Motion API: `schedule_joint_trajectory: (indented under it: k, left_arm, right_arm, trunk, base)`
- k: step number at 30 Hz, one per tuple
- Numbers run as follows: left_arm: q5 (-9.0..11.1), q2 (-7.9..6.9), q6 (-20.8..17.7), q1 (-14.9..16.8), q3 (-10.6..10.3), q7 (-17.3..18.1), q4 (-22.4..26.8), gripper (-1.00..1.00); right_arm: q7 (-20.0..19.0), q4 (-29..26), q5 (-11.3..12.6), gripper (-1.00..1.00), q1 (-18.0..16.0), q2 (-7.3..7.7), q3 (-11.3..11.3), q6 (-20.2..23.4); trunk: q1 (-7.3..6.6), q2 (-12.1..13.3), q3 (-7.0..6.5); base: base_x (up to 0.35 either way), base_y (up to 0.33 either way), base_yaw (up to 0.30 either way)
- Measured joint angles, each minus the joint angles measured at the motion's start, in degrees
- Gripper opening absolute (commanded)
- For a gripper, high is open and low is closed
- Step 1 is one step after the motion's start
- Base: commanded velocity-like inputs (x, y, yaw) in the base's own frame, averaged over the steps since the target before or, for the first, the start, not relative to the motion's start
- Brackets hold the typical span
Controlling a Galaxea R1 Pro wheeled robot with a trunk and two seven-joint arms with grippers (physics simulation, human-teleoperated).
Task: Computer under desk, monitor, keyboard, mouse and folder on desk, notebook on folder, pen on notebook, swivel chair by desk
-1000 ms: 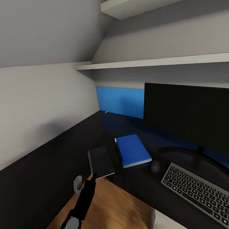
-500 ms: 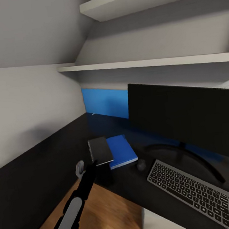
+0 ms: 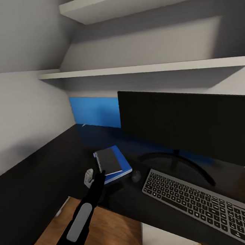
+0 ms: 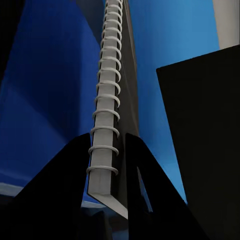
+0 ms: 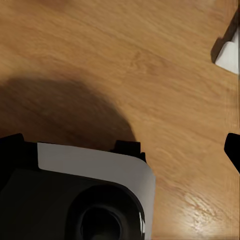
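Left end effector (image 4: 107,150): your fingers are clamped on the notebook's (image 3: 108,161) spiral edge.
Notebook: over the folder (image 3: 121,164), beside the mouse (image 3: 135,176).
Risk: your thin edge grip could let it pivot and land askew on the worktop (image 3: 37,175).

the left arm (image 3: 80,223) reaches forward, its fingers (image 4: 75,185) clamped either side of the notebook (image 3: 108,161) spine.
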State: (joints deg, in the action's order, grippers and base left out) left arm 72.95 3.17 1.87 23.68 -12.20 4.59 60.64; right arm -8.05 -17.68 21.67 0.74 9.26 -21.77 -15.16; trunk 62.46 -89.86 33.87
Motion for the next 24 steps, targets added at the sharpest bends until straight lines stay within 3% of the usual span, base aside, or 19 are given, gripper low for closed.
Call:
schedule_joint_trajectory:
  k: [11, 24]
  left_arm:
    - [-0.12, -0.40, 0.93, 0.74, 0.05, 0.60, -1.67, -1.00]
    - [-0.20, -0.28, 3.98, 0.80, -0.35, 0.72, -1.76, -1.00]
  right_arm:
    - [-0.01, -0.08, -0.07, 1.00, 0.01, 0.00, -0.04, -0.09]
    - [-0.01, -0.09, -0.13, 1.00, -0.01, 0.00, -0.04, -0.10]
  trunk:
    - [0.00, 0.00, 0.00]
    - [-0.01, 0.00, 0.00]
  base:
    - [0.004, 0.000, -0.040]
    - [0.110, 0.000, -0.003]
